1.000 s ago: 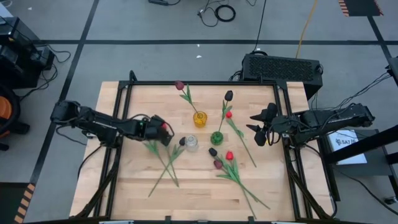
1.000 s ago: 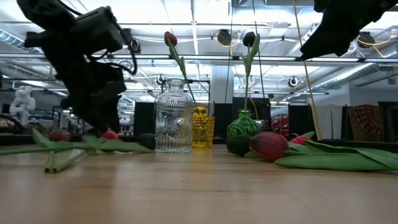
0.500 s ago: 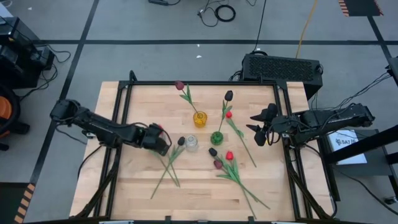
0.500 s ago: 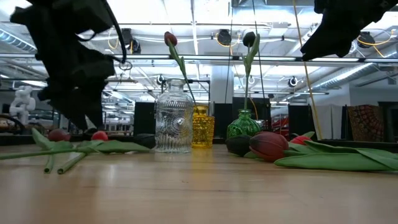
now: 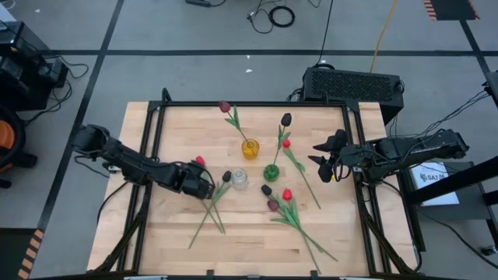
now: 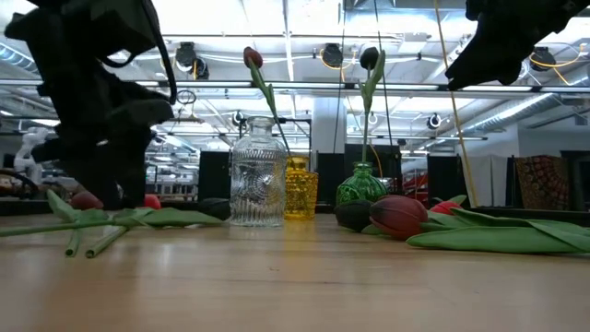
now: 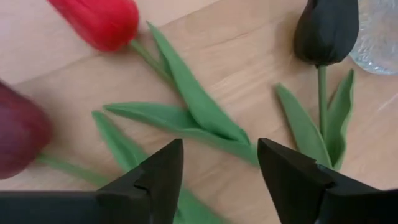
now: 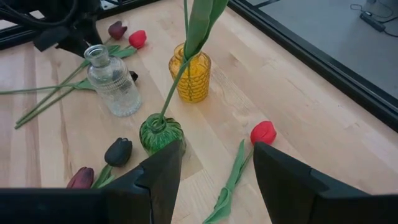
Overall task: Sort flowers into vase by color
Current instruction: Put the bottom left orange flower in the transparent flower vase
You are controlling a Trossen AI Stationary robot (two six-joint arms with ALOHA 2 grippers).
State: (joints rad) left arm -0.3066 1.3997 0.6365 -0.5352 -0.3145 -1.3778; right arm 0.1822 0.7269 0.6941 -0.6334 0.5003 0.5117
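Note:
Three tulips lie on the table left of the clear vase [image 5: 240,180], their stems crossing: a red head [image 7: 99,22], a near-black head [image 7: 326,31] and a maroon head [image 7: 18,130]. My left gripper [image 5: 204,185] is open just over their crossed leaves [image 7: 199,118], with one finger on each side and touching nothing. The yellow vase [image 5: 250,148] holds a maroon tulip [image 5: 225,106]. The green vase [image 5: 271,172] holds a near-black tulip [image 5: 286,119]. My right gripper [image 5: 323,159] waits open near the table's right edge.
A red tulip [image 5: 286,143] lies right of the green vase, with its stem running toward the near right. Another three, near-black [image 5: 266,189], red [image 5: 286,194] and maroon [image 5: 272,205], lie in a bunch nearer the front. A black frame [image 5: 233,103] rims the table.
My left gripper has moved toward the table's near edge and a little right, from beside the red tulip head to over the crossed leaves and stems. That has uncovered the red head in the high view. The right arm has kept still.

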